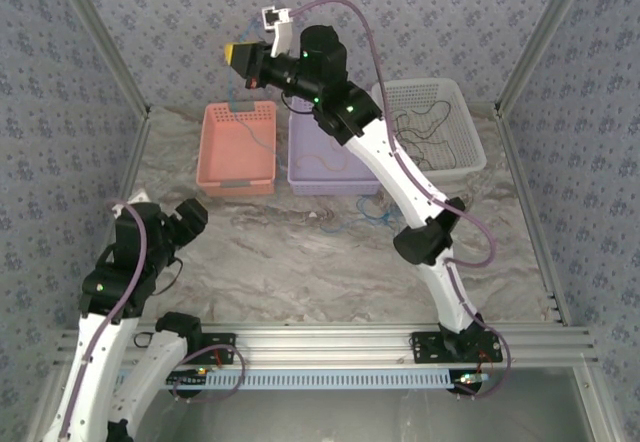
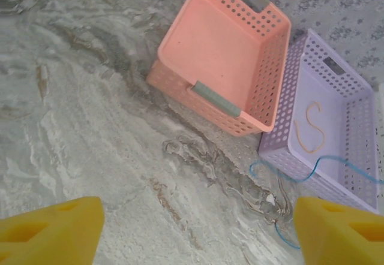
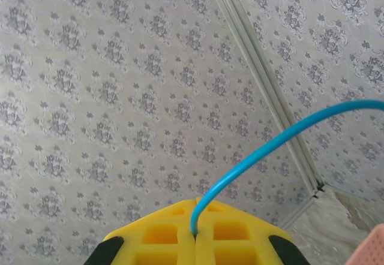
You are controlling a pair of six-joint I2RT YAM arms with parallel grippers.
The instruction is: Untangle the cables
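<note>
My right gripper [image 1: 240, 55] is raised high at the back, above the pink basket [image 1: 238, 147]. Its yellow jaws [image 3: 195, 232] are shut on one end of the blue cable [image 3: 288, 134]. That cable hangs down from it, and its other part lies looped on the table [image 1: 372, 214] in front of the purple basket [image 1: 330, 152]. A yellowish-tan cable [image 2: 312, 127] lies curled inside the purple basket [image 2: 336, 115]. A black cable [image 1: 420, 122] lies in the white basket [image 1: 435, 112]. My left gripper [image 2: 195, 229] is open over bare marble, left of the blue loop [image 2: 282, 172], holding nothing.
Three baskets stand in a row along the back of the table, pink, purple and white. The pink basket [image 2: 222, 43] has nothing in it. Patterned walls close in the left, back and right sides. A metal rail [image 1: 330, 342] runs along the near edge.
</note>
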